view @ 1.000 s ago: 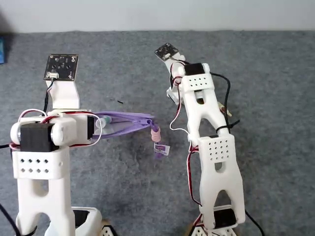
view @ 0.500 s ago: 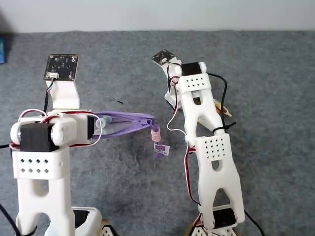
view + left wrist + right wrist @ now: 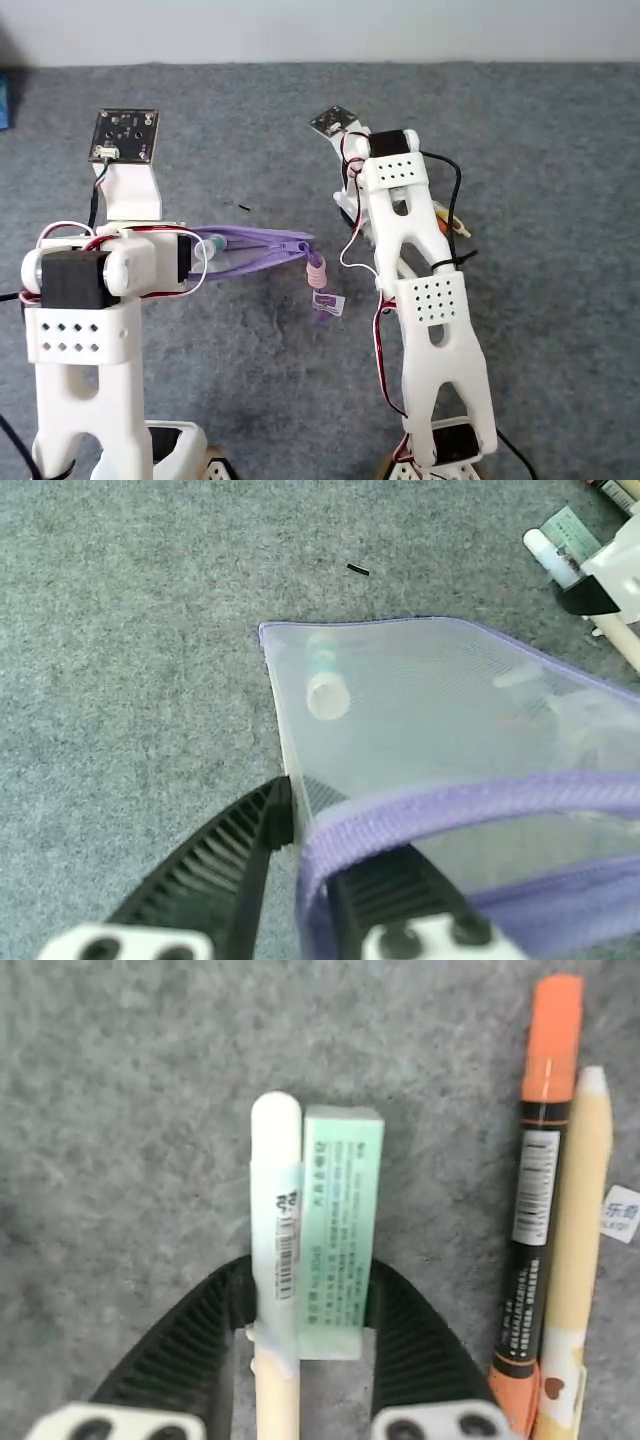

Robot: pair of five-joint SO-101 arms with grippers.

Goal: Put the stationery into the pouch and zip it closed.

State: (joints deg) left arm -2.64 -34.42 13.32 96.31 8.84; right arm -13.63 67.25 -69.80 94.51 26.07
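Observation:
A see-through pouch (image 3: 255, 250) with purple zip edging (image 3: 450, 805) lies left of centre, its pink zip charm (image 3: 316, 270) and tag (image 3: 328, 303) hanging at the right end. My left gripper (image 3: 305, 820) is shut on the pouch's zip edge. A white tube with a teal band (image 3: 322, 675) lies inside. My right gripper (image 3: 312, 1280) is shut on a white pen (image 3: 276, 1220) and a green eraser (image 3: 338, 1220) together, low over the carpet. Beside them lie an orange marker (image 3: 545, 1130) and a cream pencil (image 3: 580, 1220), also seen as an orange marker (image 3: 452, 224) under the right arm.
The grey carpet (image 3: 540, 150) covers the table to the white wall at the back. A blue object (image 3: 5, 100) sits at the far left edge. A small black speck (image 3: 244, 207) lies above the pouch. Open carpet lies to the right of the right arm.
The right arm has shifted a little to the left and pulled back slightly. The left arm and the pouch have stayed still.

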